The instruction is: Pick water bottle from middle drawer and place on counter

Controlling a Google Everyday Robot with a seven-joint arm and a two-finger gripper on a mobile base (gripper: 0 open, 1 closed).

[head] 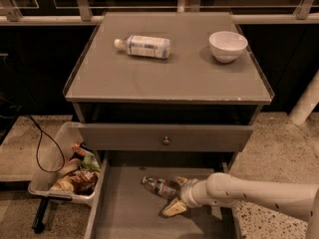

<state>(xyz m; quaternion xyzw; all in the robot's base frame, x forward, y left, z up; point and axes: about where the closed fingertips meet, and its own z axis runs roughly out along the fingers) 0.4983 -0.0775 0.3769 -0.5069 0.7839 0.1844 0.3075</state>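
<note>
Small clear ribbed water bottle [158,186] with reddish label band, lying on its side on the flat grey floor of the pulled-out middle drawer [127,210], cap pointing left. At its base end the gripper [177,195], fingers spread to either side. Flat grey counter [169,76] above, well apart.
</note>
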